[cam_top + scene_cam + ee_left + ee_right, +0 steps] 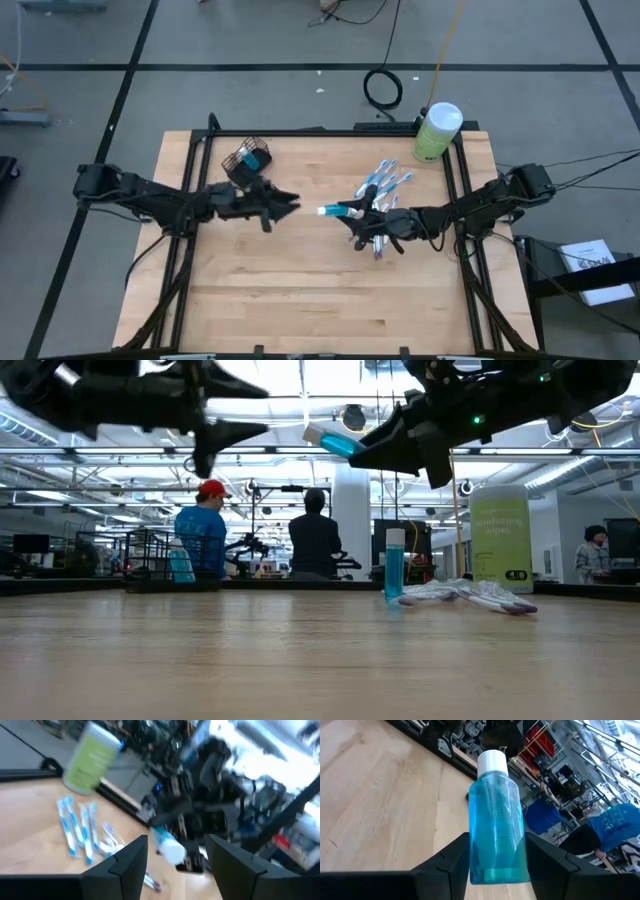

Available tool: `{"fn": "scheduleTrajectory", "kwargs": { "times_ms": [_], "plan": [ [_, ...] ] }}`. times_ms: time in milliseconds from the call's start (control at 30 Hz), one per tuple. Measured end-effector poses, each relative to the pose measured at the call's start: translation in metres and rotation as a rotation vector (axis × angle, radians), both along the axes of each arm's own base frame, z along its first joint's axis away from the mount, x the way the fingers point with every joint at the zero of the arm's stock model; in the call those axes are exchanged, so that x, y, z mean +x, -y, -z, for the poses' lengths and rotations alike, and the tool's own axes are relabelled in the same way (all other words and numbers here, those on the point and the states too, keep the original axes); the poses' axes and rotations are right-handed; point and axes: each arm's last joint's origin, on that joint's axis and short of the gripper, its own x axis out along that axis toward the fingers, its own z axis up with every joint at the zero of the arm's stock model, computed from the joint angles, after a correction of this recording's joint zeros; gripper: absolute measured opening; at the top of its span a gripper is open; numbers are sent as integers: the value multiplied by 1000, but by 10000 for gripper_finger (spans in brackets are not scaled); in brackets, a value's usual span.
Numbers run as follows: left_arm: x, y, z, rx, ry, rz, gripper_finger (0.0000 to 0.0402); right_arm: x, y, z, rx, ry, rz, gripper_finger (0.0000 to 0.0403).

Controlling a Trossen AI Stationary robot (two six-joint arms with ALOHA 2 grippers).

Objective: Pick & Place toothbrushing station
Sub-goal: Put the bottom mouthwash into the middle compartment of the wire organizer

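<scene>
My right gripper [358, 214] is shut on a clear blue bottle with a white cap [496, 825], held high above the table's middle; the cap [322, 211] points toward the table's left. My left gripper [290, 203] is open and empty, just left of the cap, its fingers [131, 860] facing it. Several blue-and-white toothbrushes [385, 183] lie flat on the table behind the right gripper. The dark wire-mesh holder [250, 157] rests at the far left with something blue in it. My right gripper pinches the bottle's lower body [495, 862] between its two fingers [451, 857], near the base. The fingers come level from the table's right and lie along the bottle. The bottle [335, 442] is lifted clear, lying nearly level, with the cap end slightly higher.
A pale green canister with a white lid [437, 130] stands at the far right corner. In the low view a second blue bottle [395, 565] stands upright beside the toothbrushes [470, 596]. People stand in the room beyond the table. Bare wood lies toward the near edge.
</scene>
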Motion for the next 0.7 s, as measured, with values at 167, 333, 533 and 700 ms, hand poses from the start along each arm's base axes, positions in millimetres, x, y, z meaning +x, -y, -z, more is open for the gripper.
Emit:
{"fn": "scheduleTrajectory", "kwargs": {
  "times_ms": [167, 333, 533, 700],
  "plan": [
    [37, 7, 0, 28, -112, 21, 207, 0, 0, 0, -3, -1, -1, 159],
    [60, 12, 3, 24, -141, 47, 207, 0, 0, 0, -3, -1, -1, 161],
    [68, 13, 3, 30, -147, 48, 207, 0, 0, 0, -5, -3, 0, 159],
    [68, 12, 3, 30, -144, 44, 193, 0, 0, 0, -12, -7, 24, 161]
  ]
}}
